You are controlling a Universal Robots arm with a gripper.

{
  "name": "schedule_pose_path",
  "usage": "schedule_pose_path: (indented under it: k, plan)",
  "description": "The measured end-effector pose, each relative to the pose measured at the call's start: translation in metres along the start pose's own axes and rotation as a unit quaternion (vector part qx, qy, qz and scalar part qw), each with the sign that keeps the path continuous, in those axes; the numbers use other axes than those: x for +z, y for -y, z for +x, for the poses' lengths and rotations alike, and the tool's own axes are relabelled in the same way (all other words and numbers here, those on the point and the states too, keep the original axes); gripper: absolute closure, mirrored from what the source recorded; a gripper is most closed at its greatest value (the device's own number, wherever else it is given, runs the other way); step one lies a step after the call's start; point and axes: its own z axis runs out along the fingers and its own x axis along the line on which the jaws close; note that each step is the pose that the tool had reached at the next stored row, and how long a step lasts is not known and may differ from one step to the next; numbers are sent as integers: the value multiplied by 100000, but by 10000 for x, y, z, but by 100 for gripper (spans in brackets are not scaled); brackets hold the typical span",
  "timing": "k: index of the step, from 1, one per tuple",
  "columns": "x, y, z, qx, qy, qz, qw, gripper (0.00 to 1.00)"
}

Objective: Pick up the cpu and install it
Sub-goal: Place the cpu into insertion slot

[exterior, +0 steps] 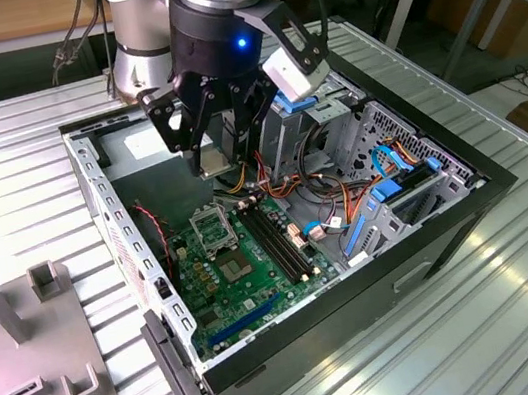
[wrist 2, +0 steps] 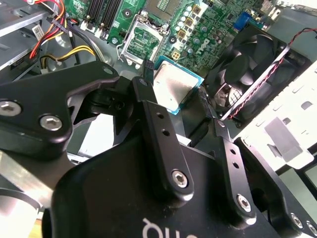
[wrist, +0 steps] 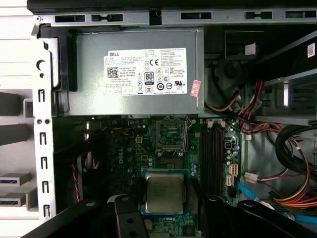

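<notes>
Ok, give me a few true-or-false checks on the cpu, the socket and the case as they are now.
1. The end effector grips the cpu. True.
2. The cpu sits in the socket. False: the socket is bare, and the cpu is held above the motherboard.
3. The case lies open with the motherboard exposed. True.
4. The power supply lies outside the case. False: it is mounted inside, beside the motherboard.

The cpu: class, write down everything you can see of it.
The cpu is a small, flat square chip: plain silver-grey metal top on a greenish rim. It is top up, gripped at two opposite edges by the pincer, hanging over the green motherboard, not yet in the empty metal-framed socket.
</notes>
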Motion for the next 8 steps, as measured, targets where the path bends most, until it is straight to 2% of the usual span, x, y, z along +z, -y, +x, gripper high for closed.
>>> schedule_pose_path:
  k: [8]
  plan:
    - [34, 0, -1, 0, -2, 0, 100000, 53]
